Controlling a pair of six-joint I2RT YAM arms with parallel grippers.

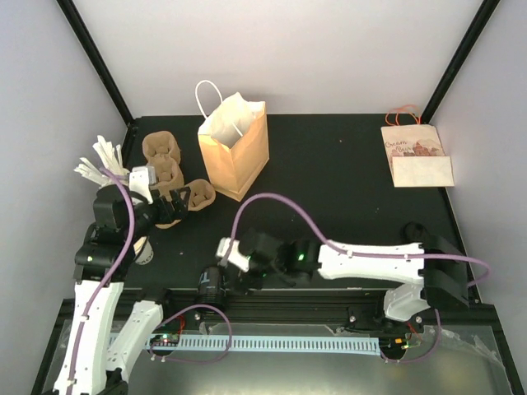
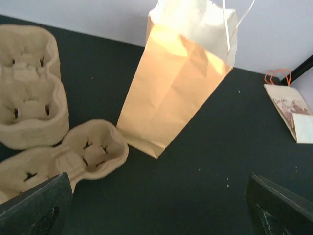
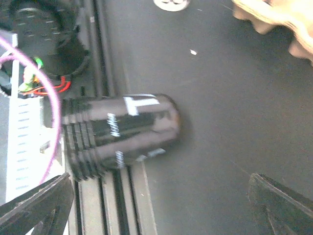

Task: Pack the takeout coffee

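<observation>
Two empty, wide-spread claws are noted: left claw [image 2: 157, 208] and right claw [image 3: 156, 208]. Black ribbed cylindrical cup [image 3: 122, 132] is found lying sideways at the tabletop [image 3: 225, 117] near edge, before the right claw. It is judged rigid, slick and roll-prone; a grip across the ribbed band is advised.

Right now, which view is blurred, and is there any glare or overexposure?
Top view: sharp except for the motion-blurred right claw, and evenly lit, with the bag clear. Left wrist view: in focus, but the top of the bag is washed out by strong light. Right wrist view: blurred throughout; the white lettering on the black cylinder cannot be read, and the carrier at the top right is a smear.
</observation>
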